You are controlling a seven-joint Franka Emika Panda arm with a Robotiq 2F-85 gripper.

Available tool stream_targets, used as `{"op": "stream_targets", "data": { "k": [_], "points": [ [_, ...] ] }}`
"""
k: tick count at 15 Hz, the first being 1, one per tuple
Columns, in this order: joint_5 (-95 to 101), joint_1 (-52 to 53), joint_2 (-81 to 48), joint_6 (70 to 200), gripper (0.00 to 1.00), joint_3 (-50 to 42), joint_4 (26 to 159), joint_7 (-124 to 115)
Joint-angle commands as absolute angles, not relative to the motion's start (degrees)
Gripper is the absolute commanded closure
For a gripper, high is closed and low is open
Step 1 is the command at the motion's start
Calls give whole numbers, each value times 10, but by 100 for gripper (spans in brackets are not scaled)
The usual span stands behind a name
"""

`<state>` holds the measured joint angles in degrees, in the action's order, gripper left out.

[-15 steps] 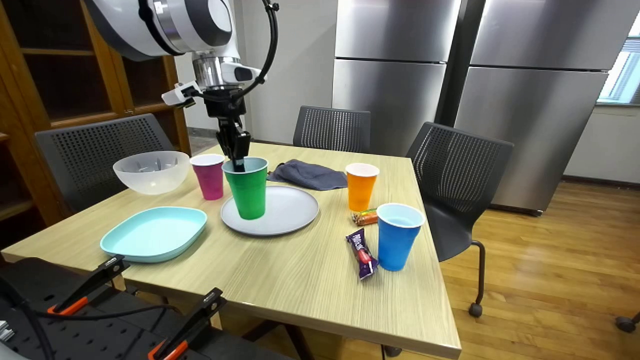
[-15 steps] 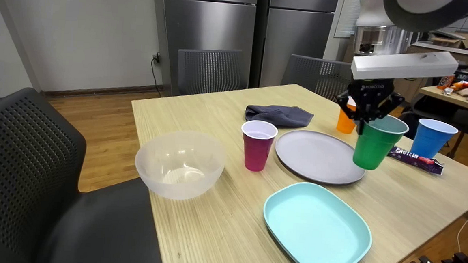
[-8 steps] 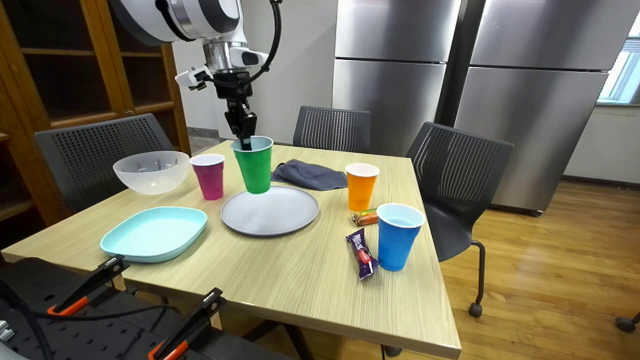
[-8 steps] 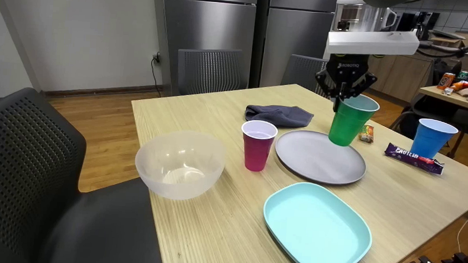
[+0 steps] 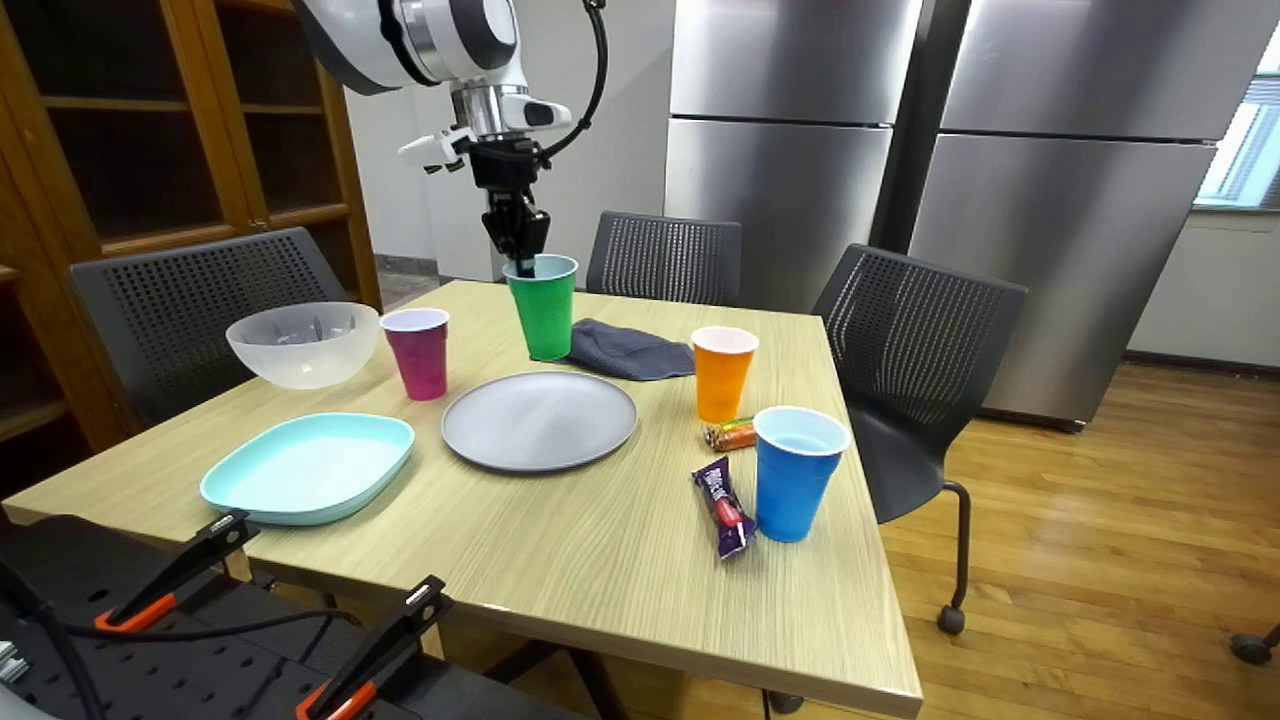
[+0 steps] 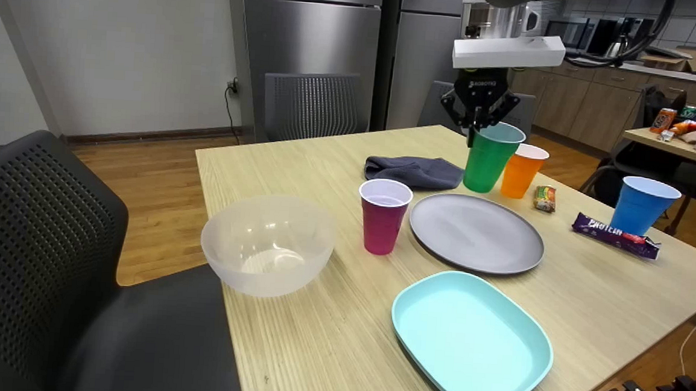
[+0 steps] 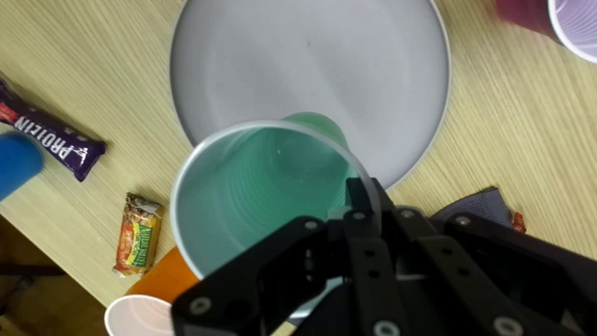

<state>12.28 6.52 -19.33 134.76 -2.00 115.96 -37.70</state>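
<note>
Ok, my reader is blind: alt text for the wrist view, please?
Gripper pinching a green cup by its rim, the cup partly hiding a grey plate. Purple protein bar, blue cup, orange-wrapped bar and orange cup sit left; magenta cup cut off top right.

Pale wood table [image 5: 620, 580]: bowl [image 6: 267, 245] near its edge, magenta cup [image 5: 420, 365] upright not far off, tray [image 6: 472, 342] and plate [image 5: 540, 420] close by, cloth [image 5: 632, 352] rumpled just beside the plate. From where I stand, orange cup [image 5: 722, 385] and blue cup [image 5: 795, 490] upright too, granola bar [image 7: 138, 235] between them, protein bar [image 5: 724, 507] flat just beside the blue one. Dark chairs [image 5: 663, 255] around the table; steel fridges [image 5: 785, 200] and cabinet [image 5: 215, 110] beyond.
</note>
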Motion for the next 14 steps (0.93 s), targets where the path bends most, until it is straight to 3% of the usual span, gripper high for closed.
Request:
{"op": "stream_targets", "data": {
  "k": [1, 14],
  "points": [
    [105, 68, -255, 1298, 99, -20, 1067, -336],
    [75, 80, -383, 1265, 99, -28, 929, -275]
  ]
}}
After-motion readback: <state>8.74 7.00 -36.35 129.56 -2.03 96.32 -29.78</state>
